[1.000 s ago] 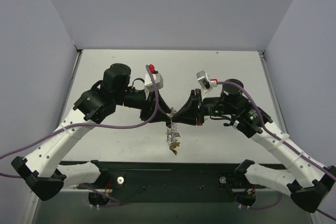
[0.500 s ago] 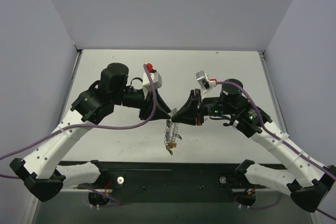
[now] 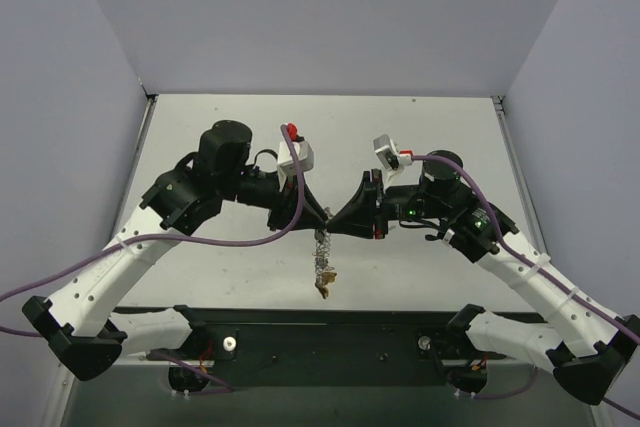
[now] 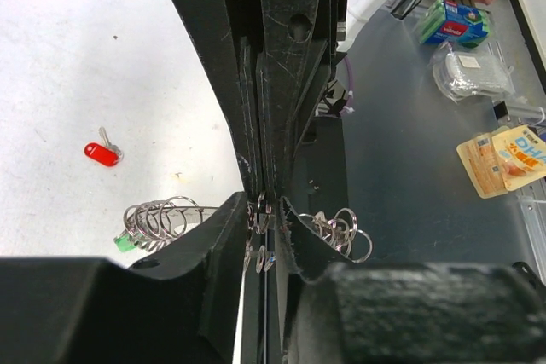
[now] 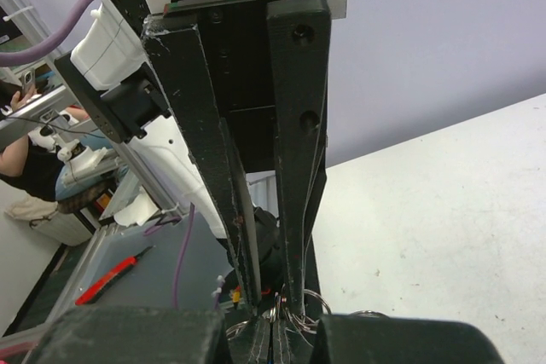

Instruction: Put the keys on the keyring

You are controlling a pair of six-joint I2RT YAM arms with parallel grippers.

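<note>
Both grippers meet tip to tip above the middle of the table. My right gripper [image 3: 334, 220] [image 5: 275, 326] is shut on the keyring [image 3: 322, 250], whose silvery coils poke out beside its pads [image 5: 312, 304]. The keyring hangs down from the pinch with a gold-yellow tag [image 3: 325, 285] at its lower end. My left gripper [image 3: 321, 217] [image 4: 263, 207] stands narrowly open, its jaws on either side of the right fingertips and the ring wire. Coils [image 4: 159, 217] spread out to both sides of it. A red key [image 4: 102, 154] lies on the table, and a green key [image 4: 125, 243] shows by the coils.
The black base rail [image 3: 320, 332] runs along the table's near edge. Past that edge lies a dark bench [image 4: 401, 151] with a yellow packet [image 4: 503, 159], a clear bag [image 4: 467, 70] and a green box [image 4: 452, 21]. Grey walls close in the table's left, back and right sides.
My left gripper's jaws have narrowed around the ring wire. The hanging keyring has swung from a slanted line to nearly straight down. The right arm has hardly moved.
</note>
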